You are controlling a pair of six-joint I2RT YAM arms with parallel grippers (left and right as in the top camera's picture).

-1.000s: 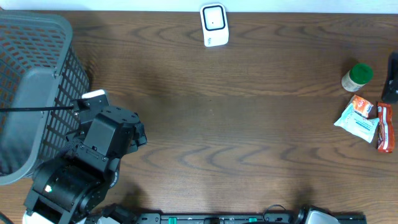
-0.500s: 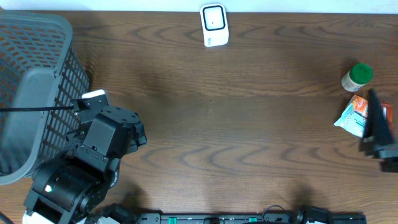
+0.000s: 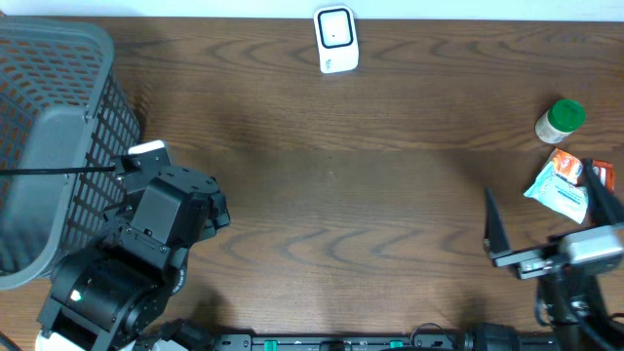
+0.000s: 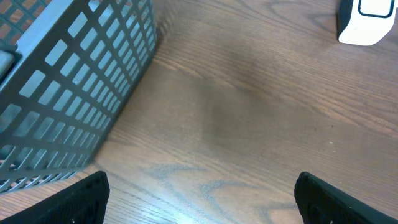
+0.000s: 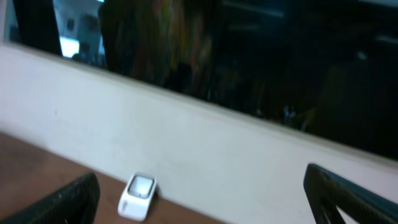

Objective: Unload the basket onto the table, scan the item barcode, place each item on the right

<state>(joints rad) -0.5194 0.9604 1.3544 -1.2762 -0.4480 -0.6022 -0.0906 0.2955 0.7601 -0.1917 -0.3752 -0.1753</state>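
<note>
Packet [image 3: 561, 187] print too small to read; left gripper [image 4: 204, 198] and right gripper [image 5: 204, 198] spread wide.

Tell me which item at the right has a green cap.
The small bottle, rearmost of the three; the packet is white and orange, the bar red.

Overhead: high, looks straight down on the whole table [image 3: 390, 195], far edge at top. Left wrist: low and close over the table's left side, tilted down toward far; shares basket [image 4: 74, 81] and barcode scanner [image 4: 368, 22] with overhead. Right wrist: near level, faces far wall [image 5: 217, 155] and window [image 5: 249, 50]; barcode scanner small at the bottom.
</note>
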